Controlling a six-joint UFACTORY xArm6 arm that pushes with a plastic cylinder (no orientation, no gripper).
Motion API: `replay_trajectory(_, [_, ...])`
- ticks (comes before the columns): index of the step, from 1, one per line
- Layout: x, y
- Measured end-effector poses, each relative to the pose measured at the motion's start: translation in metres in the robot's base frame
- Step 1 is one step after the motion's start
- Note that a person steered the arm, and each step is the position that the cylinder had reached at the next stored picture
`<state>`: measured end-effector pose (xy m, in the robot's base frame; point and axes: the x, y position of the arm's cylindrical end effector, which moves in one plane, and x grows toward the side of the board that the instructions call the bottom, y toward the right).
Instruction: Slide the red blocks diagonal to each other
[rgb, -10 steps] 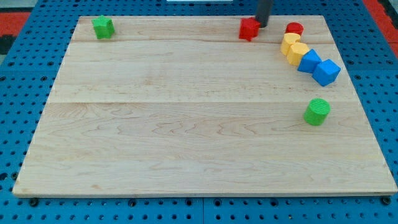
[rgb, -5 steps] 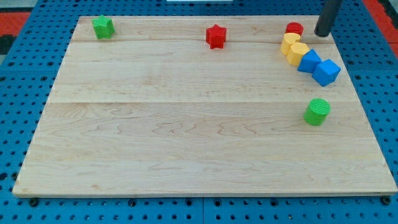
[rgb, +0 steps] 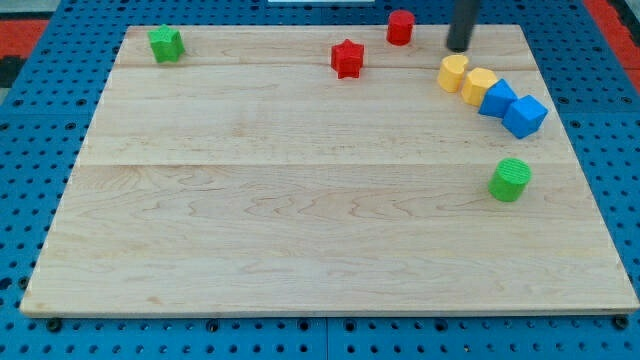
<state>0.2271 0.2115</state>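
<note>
A red star block (rgb: 347, 58) lies near the top middle of the wooden board (rgb: 300, 200). A red cylinder (rgb: 400, 27) stands at the board's top edge, up and to the right of the star. My tip (rgb: 459, 46) is on the board to the right of the red cylinder, apart from it, just above the yellow blocks.
Two yellow blocks (rgb: 453, 73) (rgb: 479, 85) and a blue triangle and a blue cube form a slanting row at the upper right. A green cylinder (rgb: 510, 180) stands at the right. A green star-like block (rgb: 166, 43) sits in the top left corner.
The red star slid left from under the tip. The tip then went to the right side and swept left, pushing the red cylinder left along the top edge and nudging the upper yellow block.
</note>
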Motion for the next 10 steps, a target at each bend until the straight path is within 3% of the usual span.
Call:
replay_trajectory(1, [-0.035,0.011])
replay_trajectory(4, [-0.036,-0.017])
replay_trajectory(6, [-0.034,-0.067])
replay_trajectory(9, [-0.03,-0.225])
replay_trajectory(10, [-0.001,-0.229])
